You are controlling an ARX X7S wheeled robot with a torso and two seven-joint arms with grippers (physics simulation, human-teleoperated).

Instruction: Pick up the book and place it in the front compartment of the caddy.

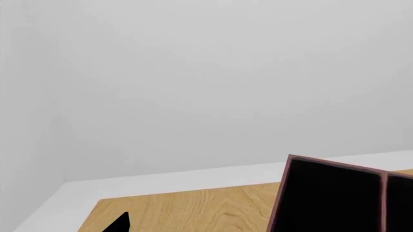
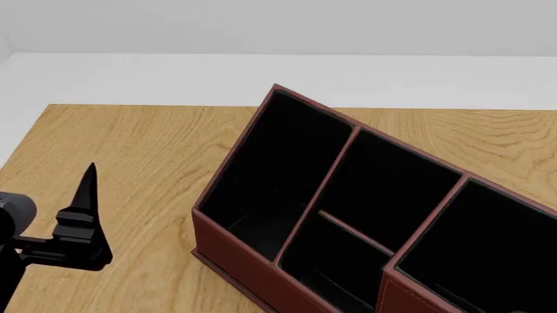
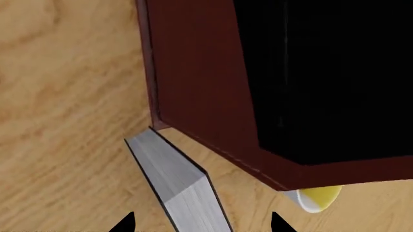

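Note:
The book (image 3: 181,183) shows only in the right wrist view. It stands on the wooden table with its pale grey page edge towards the camera, close to a corner of the dark red caddy (image 3: 193,72). My right gripper (image 3: 203,224) is open, with one black fingertip (image 3: 125,223) on each side of the book and a gap on both sides. In the head view the caddy (image 2: 252,267) fills the right half, its black compartments empty. My left gripper (image 2: 91,215) is open and empty, left of the caddy. One of its fingertips (image 1: 121,223) shows in the left wrist view, well left of the caddy.
A white mug with a yellow inside (image 3: 316,198) peeks out from behind the caddy's corner, near the book. The wooden table (image 2: 130,143) ends at a white floor at the back and left.

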